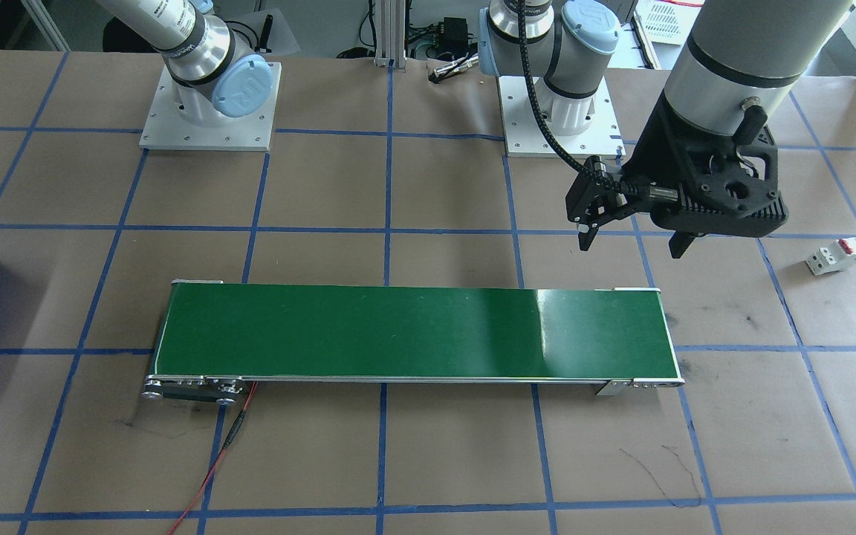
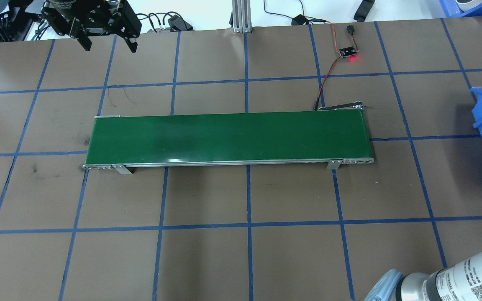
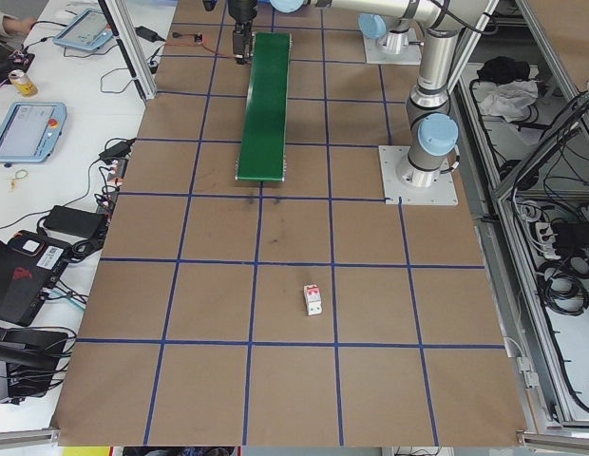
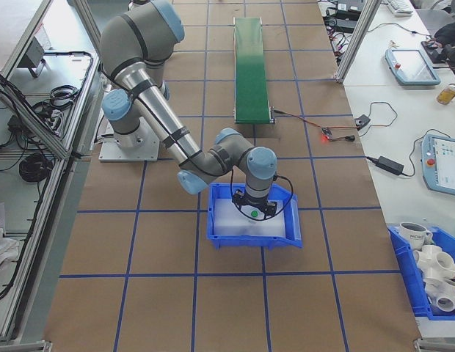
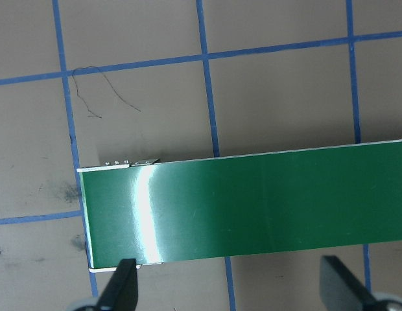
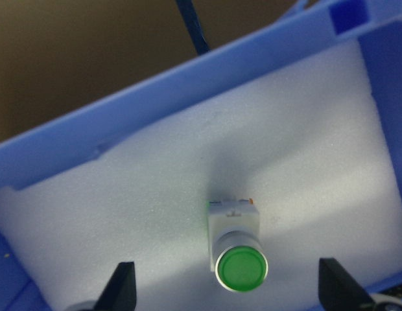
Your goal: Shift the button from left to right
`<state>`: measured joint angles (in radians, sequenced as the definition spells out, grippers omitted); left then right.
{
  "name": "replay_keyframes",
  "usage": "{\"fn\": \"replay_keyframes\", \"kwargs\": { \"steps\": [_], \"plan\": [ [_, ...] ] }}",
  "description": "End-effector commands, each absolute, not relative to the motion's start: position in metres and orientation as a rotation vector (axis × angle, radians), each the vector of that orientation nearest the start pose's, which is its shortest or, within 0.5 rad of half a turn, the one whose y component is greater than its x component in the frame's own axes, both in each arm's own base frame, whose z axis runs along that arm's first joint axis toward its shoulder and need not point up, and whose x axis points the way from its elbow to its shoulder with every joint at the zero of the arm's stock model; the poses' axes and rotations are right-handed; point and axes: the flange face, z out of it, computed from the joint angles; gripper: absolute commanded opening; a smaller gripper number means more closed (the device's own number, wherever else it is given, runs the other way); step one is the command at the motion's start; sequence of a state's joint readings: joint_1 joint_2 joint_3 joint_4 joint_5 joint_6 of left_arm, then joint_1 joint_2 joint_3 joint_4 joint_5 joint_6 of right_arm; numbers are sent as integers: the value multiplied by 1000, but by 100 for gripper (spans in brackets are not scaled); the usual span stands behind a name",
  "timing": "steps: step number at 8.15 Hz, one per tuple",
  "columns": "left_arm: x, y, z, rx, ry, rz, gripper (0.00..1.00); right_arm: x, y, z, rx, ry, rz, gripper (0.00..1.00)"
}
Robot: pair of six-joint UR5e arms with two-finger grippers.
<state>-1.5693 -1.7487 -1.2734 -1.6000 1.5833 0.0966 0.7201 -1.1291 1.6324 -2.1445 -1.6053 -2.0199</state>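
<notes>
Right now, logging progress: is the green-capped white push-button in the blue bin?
In. The green-capped white push-button lies on white foam inside the blue bin.

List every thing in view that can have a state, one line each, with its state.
button: lying on the white foam in the blue bin, between the open fingers, not gripped.
right gripper: open, low over the bin.
left gripper: open, empty, above the table near the belt's end.
conveyor belt: nothing on it.
breaker block: lying on the table, apart from both grippers.
small circuit board: red light on.
</notes>
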Motion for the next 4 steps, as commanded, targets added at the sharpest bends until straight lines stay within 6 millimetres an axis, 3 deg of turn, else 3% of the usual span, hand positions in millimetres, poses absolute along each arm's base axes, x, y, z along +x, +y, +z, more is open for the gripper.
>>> {"fn": "replay_keyframes", "kwargs": {
  "steps": [1,2,3,4],
  "plan": [
    [-131,-573,537,147,3117,-138,100,-353,-481,363,-1609,2772,52,100],
    [-131,-574,537,147,3117,-140,100,-326,-462,408,-1486,2827,55,100],
    [-131,-573,537,145,3116,-138,100,-299,-445,440,-1220,2927,43,100],
    [-131,-573,537,147,3114,-137,100,-264,-442,460,-1051,2975,53,100]
  ]
}}
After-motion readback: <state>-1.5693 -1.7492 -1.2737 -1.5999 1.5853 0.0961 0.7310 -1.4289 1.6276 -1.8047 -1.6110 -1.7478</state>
